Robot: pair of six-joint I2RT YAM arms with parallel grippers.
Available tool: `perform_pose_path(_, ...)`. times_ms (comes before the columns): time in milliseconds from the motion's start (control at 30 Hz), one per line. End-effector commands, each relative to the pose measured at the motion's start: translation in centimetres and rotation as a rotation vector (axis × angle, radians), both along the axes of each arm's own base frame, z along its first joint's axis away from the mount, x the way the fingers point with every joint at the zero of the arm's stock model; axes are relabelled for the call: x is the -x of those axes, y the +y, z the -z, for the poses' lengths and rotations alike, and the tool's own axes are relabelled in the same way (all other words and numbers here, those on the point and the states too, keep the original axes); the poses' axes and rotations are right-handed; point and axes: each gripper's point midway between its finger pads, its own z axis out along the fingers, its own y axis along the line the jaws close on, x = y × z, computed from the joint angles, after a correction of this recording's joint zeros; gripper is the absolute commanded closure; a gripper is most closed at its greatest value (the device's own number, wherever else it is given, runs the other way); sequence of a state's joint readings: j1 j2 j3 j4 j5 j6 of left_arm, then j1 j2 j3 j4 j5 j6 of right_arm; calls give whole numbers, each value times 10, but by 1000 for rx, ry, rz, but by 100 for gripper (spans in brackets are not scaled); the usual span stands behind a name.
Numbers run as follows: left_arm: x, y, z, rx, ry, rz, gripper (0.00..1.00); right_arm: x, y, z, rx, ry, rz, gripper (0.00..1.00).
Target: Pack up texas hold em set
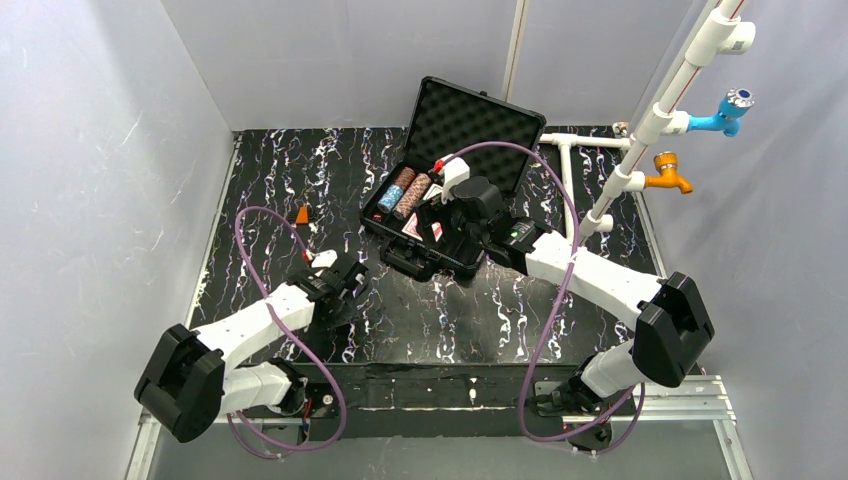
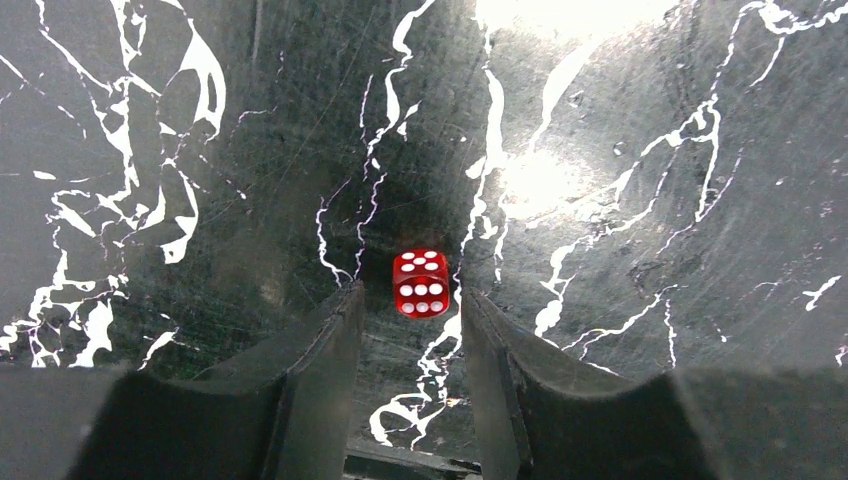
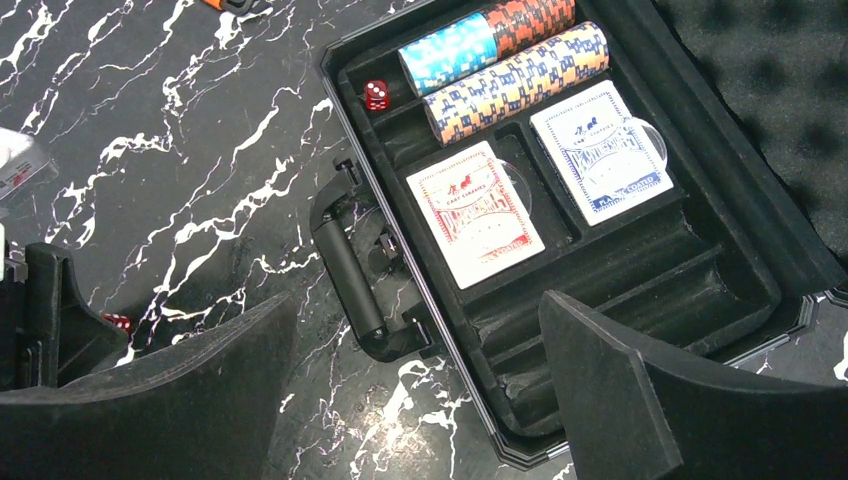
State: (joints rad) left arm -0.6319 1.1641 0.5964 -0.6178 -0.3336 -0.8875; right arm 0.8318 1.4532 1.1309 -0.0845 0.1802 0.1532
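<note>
The open black case held chip rows and red and blue card decks, their words too blurry to read. At its eight o'clock, the left end effector was spread around a red die on the bench. The right end effector was spread wide.

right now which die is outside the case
The die on the table, framed by the left gripper, jaws open. The other die sits inside the case, in the corner slot beside the chips.
</note>
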Motion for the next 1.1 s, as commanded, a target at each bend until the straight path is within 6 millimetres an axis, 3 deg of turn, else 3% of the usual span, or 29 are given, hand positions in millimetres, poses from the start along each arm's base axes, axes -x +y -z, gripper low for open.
perform_pose_path(0, -3, 5, 2, -30, -24, 4, 61, -4, 8, -18, -46, -46, -14, 2)
perform_pose_path(800, -3, 8, 14, -60, -9, 12, 73, -3, 12, -7, -32, -22, -30, 2)
perform_pose_path(1067, -7, 4, 12, -50, -23, 37, 100, -3, 12, -6, -32, -18, -32, 2)
